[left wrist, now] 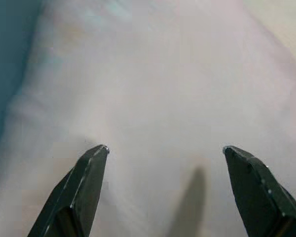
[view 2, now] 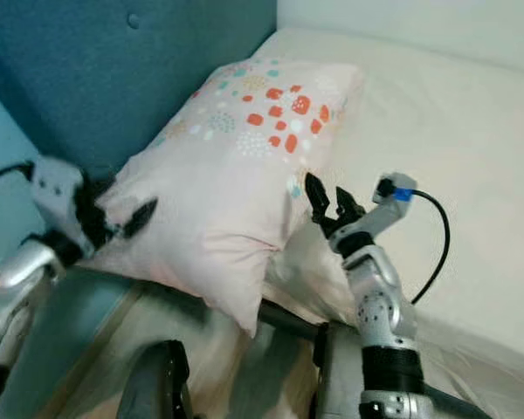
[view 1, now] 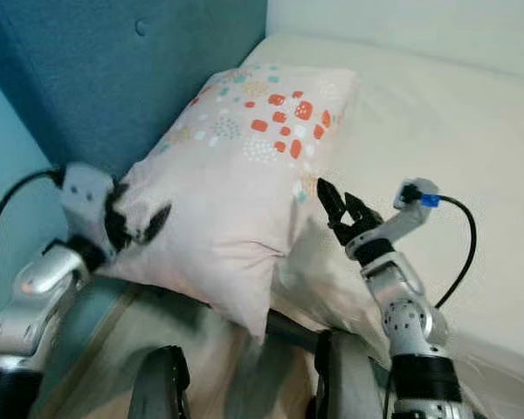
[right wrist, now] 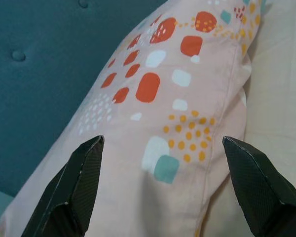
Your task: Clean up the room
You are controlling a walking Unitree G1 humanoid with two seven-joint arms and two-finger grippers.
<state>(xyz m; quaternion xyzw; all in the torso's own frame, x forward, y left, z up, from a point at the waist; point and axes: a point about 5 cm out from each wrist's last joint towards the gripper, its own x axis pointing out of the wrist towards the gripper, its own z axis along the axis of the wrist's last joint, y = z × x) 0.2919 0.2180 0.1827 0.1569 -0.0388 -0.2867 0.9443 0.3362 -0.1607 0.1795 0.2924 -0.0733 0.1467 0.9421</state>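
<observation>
From the left eye, the robot is tidying the bed [view 1: 437,113]: a pale pillow [view 1: 244,175] with orange and teal spots is leaning against the blue headboard [view 1: 113,70] at the bed's head edge, its lower corner hanging past the mattress edge. The step looks like setting the pillow straight, and doing it well probably means both grippers taking opposite edges evenly, so the pillow is not twisting or sliding off toward the floor. The left gripper [view 1: 138,223] is sitting at the pillow's outer corner, arm bent up from below, fingers spread.

From the right eye, the right gripper [view 2: 327,202] is reaching up from the bed's near edge, forearm upright, wrist angled toward the pillow's inner edge, tips just beside the fabric.

In the left wrist view, the two black fingers [left wrist: 84,187] are standing wide apart with plain pink pillowcase between them, gripping nothing.

In the right wrist view, the fingers [right wrist: 76,192] are also parted and empty, framing the pillow's seamed edge where it is meeting the cream sheet, the headboard behind.
</observation>
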